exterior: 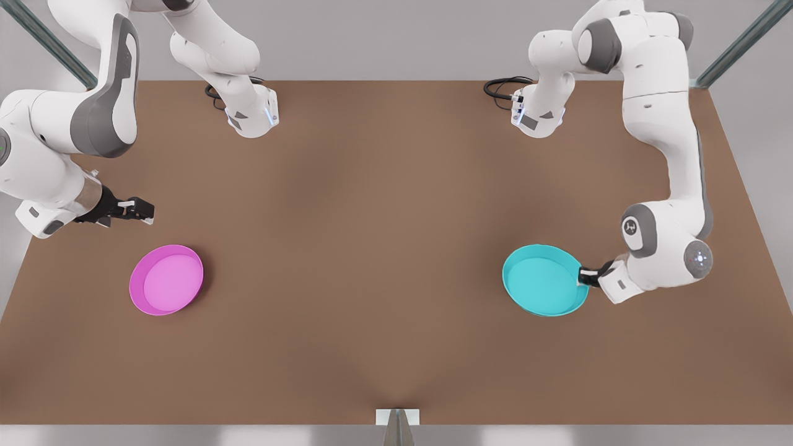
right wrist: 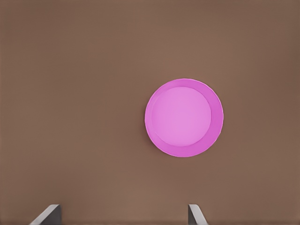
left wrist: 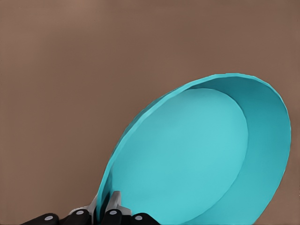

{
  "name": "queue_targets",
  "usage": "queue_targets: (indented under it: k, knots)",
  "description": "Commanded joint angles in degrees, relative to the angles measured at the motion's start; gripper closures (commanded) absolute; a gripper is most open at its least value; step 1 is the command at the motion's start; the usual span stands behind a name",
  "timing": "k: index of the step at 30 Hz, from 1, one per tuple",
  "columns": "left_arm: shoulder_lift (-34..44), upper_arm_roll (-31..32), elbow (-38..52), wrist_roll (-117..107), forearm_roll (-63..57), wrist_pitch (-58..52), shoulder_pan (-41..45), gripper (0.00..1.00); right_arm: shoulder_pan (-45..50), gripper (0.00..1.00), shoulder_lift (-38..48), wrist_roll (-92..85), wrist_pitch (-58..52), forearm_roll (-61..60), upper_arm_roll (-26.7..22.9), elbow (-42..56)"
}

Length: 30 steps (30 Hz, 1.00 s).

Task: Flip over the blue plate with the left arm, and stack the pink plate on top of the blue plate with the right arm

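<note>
Left gripper (exterior: 585, 276): low at the front view's right, fingers (left wrist: 114, 202) pinched on the rim of the blue plate (exterior: 542, 287). Plate opens upward; in the left wrist view it looks tilted, lifted at the gripped edge, though contact with the tabletop (exterior: 372, 260) cannot be told.

Right gripper (exterior: 141, 209): at the front view's left, hovering, fingers spread wide, holding nothing. Pink plate (exterior: 166, 279) lies flat on the tabletop just below and forward of it, apart from the fingers; in the right wrist view it sits ahead between the two fingertips (right wrist: 47, 214).

Count: two arms, two grippers, two plates, one blue, one pink.

Blue plate: round, shallow, turquoise, low upright rim, flat plain inside.
Pink plate: round, shallow, magenta rim, lighter pink inside, upright.

Plates well apart, on opposite sides of the tabletop.
</note>
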<state>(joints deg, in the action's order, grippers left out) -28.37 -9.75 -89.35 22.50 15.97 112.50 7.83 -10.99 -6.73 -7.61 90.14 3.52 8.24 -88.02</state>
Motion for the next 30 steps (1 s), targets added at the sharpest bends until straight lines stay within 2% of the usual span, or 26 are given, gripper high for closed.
queue_targets:
  k: [1,4,5,6,7,10,12,15,17,20,22,24,28,30]
  knots:
    - [-0.6,0.0,5.6,-17.9,-8.8,-6.1,2.6,0.79,0.4,0.00,0.1,0.0,0.0,0.0,0.0,-0.1]
    - [-0.7,-0.2,16.4,-32.6,-18.5,-15.6,8.8,0.79,-0.1,0.00,-0.5,-0.4,0.1,0.2,0.0,0.1]
    - [-1.1,-2.1,17.5,-37.9,-24.1,-16.4,12.7,0.79,-0.1,0.00,-0.6,-0.5,0.6,0.3,0.0,0.0]
    - [-1.7,-12.9,19.3,-39.1,-27.0,-16.4,21.7,0.79,-0.1,0.00,-0.5,-0.5,0.6,0.2,0.0,-0.1]
    - [-3.3,-19.4,22.5,-39.5,-26.3,-17.4,27.0,0.79,-0.2,0.00,-0.5,-0.5,0.5,0.3,0.0,-0.1]
    - [-8.5,-30.3,26.8,-40.5,-26.1,-17.5,37.1,0.79,-0.2,0.00,-0.1,-0.2,-0.1,0.3,0.0,0.3]
    - [-15.8,-47.9,26.7,-40.3,-19.1,-15.4,51.3,0.79,0.3,0.00,-0.1,0.4,-0.1,0.2,0.0,0.0]
    - [-23.3,-56.7,25.6,-49.2,-19.4,-9.0,64.1,0.79,0.2,0.00,-0.3,0.4,-0.1,0.2,0.0,0.0]
    - [-27.9,-61.2,21.4,-59.3,-21.3,-4.0,70.8,0.79,0.2,0.00,-0.3,0.4,-0.1,0.0,0.0,0.0]
    - [-33.0,-61.8,20.8,-78.1,-36.6,-3.9,76.1,0.79,0.2,0.00,-0.4,0.4,-0.1,0.0,0.0,0.0]
    - [-38.6,-61.8,20.0,-93.8,-40.4,-4.0,79.9,0.79,0.4,0.00,-0.5,0.4,-0.1,0.0,0.0,0.1]
    - [-40.2,-61.1,20.6,-104.1,-43.7,-5.6,81.4,0.79,0.4,0.00,-0.5,0.4,-0.1,-0.1,0.0,0.0]
    - [-39.4,-46.9,17.5,-138.9,-63.5,-9.0,80.8,0.79,0.4,0.00,-0.6,0.4,-0.1,-0.1,0.0,0.0]
    - [-40.3,-42.2,17.4,-150.8,-66.8,-10.9,80.7,0.79,0.3,0.00,-0.6,0.4,-0.1,-0.1,0.0,0.0]
